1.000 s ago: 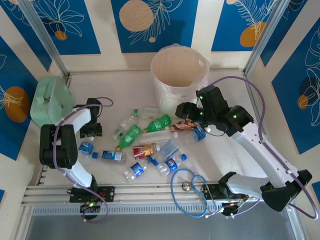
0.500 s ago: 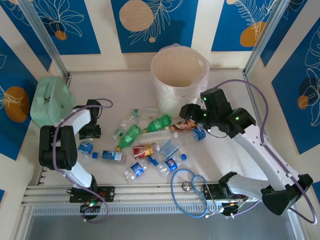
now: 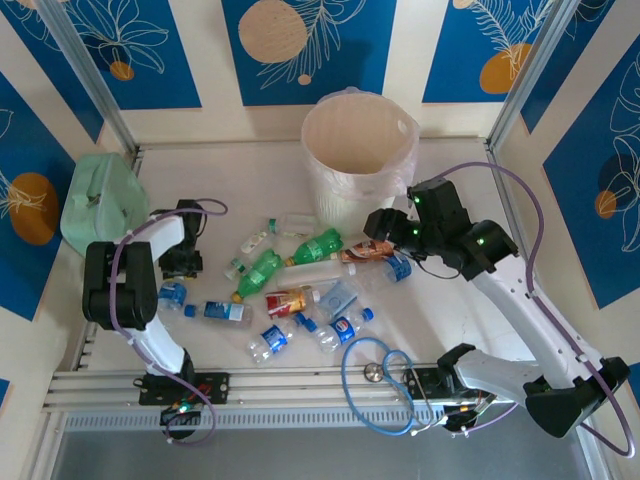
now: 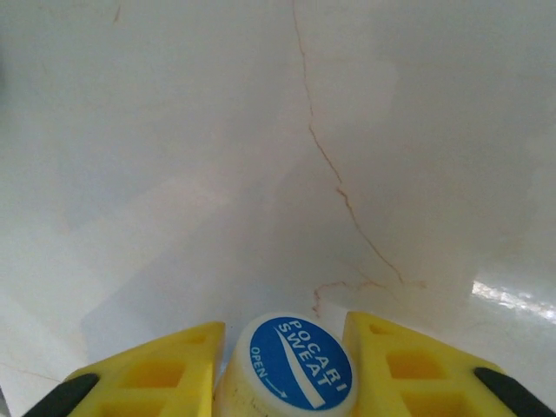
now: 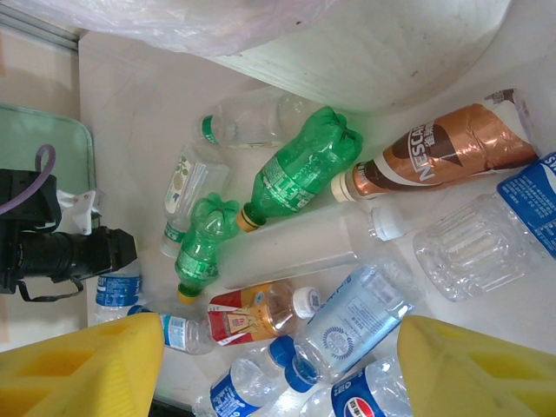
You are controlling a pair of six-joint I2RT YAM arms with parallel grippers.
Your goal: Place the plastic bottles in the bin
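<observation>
On a white, brown-veined table [image 4: 261, 130] ringed by blue leaf-print wall panels [image 3: 300, 50], the left gripper [image 4: 285, 365] pinches a blue-capped bottle [image 4: 300, 384] at its cap. The right gripper [image 5: 278, 369], fingers spread wide, hovers over scattered bottles [image 5: 304, 169], with the bin [image 3: 335, 190] just ahead.

Lighting: bright, even and diffuse, supplied from overhead. Top external view: sharp throughout, colours saturated; soft, faint shadows are cast on the table [image 3: 250, 170] just beside the bin [image 3: 358, 150]. Right wrist view: white glare is carried by the clear bag [image 5: 174, 22] lining the bin; the plastic bottles [image 5: 300, 174] near the bin are rendered crisply, while the right gripper's fingers [image 5: 82, 365], farthest from the bin, are blurred. Left wrist view: the table is washed out pale; a dim grey shadow is thrown onto it by the left gripper and arm; one glare streak is noted.
</observation>
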